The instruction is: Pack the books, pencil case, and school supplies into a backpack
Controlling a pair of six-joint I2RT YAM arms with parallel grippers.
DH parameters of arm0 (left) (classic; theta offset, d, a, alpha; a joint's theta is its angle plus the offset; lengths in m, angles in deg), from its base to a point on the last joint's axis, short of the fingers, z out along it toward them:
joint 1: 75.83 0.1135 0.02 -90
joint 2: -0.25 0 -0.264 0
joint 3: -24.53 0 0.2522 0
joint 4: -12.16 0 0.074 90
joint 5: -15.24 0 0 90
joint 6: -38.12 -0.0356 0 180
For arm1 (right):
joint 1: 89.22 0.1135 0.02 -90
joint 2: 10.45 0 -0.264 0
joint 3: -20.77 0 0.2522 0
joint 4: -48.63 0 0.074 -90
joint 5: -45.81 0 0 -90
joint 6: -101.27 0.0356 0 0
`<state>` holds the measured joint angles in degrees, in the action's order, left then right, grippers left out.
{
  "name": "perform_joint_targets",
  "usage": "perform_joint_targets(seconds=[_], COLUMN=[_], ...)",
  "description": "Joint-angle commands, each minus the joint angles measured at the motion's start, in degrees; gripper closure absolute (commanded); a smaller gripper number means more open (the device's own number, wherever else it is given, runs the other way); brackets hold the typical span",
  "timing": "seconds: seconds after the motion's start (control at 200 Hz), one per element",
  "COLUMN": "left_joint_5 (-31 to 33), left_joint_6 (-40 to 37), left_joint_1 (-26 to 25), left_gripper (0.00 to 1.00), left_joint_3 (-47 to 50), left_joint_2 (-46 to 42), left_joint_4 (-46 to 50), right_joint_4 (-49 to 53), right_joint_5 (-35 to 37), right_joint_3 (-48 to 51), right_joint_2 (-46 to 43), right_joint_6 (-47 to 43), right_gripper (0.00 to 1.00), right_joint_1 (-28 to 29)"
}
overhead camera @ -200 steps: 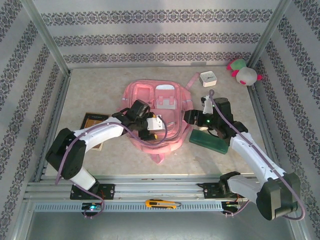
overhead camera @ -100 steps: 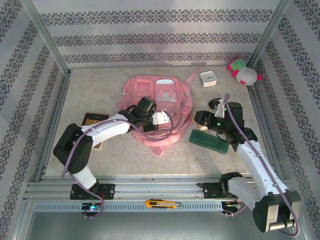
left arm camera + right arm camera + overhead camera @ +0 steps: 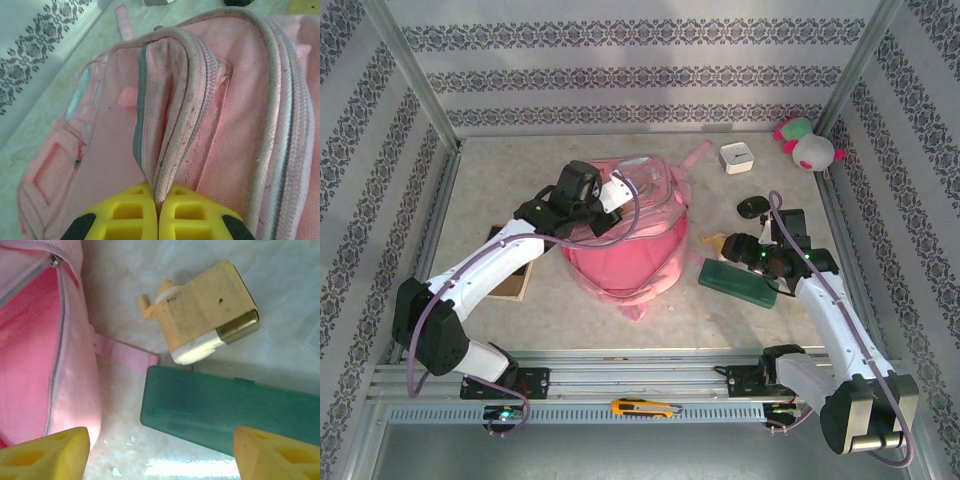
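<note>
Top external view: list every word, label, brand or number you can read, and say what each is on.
No text is readable.
White box: a dark mark on top, too small to read.
Pink backpack: no lettering can be made out.

The beige marbled table carried a pink backpack in its middle. Just to its right lay a green pencil case and a tan pencil sharpener. Near the far right corner were a white box and a plush toy. A brown book lay on the left.
</note>
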<state>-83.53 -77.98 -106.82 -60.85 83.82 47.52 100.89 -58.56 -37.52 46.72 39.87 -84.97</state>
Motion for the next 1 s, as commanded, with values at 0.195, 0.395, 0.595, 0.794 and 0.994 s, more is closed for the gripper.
perform_joint_targets(seconds=[0.195, 0.395, 0.595, 0.794, 0.994], left_joint_5=[-3.7, -8.4, -13.5, -13.2, -7.2], left_joint_6=[7.5, 5.3, -0.3, 9.7, 26.9], left_joint_1=[2.8, 3.6, 3.5, 6.9, 18.5], left_gripper=[1.0, 1.0, 1.0, 0.43, 0.26], left_joint_3=[0.9, 1.7, -2.3, -6.9, -3.0], left_joint_2=[-1.7, 5.4, 12.8, 9.2, -0.1], left_joint_4=[-4.0, -8.7, -10.6, 1.3, 8.3], right_joint_4=[2.7, -2.1, -8.6, -11.3, -20.4], right_joint_5=[-2.5, 2.5, 3.4, 7.7, 13.0], right_joint_3=[-4.2, -4.3, -3.2, -8.5, -15.1], right_joint_2=[-0.3, 0.4, 1.1, 5.5, 15.6], right_joint_6=[0.6, 4.3, 7.5, 8.3, 14.1], right_gripper=[0.26, 0.26, 0.26, 0.26, 0.26], right_joint_1=[3.6, 14.2, 16.2, 24.9, 36.2])
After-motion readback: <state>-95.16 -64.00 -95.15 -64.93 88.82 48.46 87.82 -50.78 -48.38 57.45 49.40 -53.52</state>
